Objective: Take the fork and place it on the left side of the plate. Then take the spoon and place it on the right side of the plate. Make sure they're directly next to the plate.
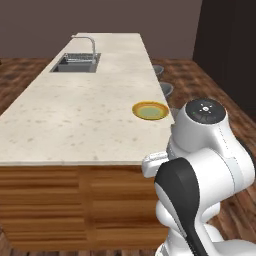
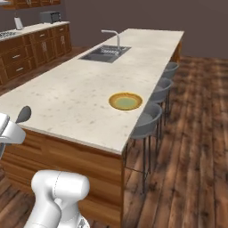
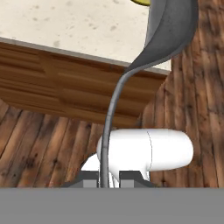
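One spoon (image 3: 168, 26) is what you have in the pincer (image 3: 105, 180): dull grey metal, with a slim curved handle running up from between the fingertips to a broad oval bowl at the far end. The jaws are drawn together on the very end of that handle, so the bowl stands well away from the pincer. In the right base view the spoon's bowl (image 2: 23, 114) pokes up at the left edge, off the near end of the tabletop (image 2: 67, 98). You can see the yellow plate (image 1: 150, 110) with its darker golden rim lying on the pale speckled tabletop near its right-hand edge, well apart from the spoon. No writing or labels can be read on the spoon or plate.
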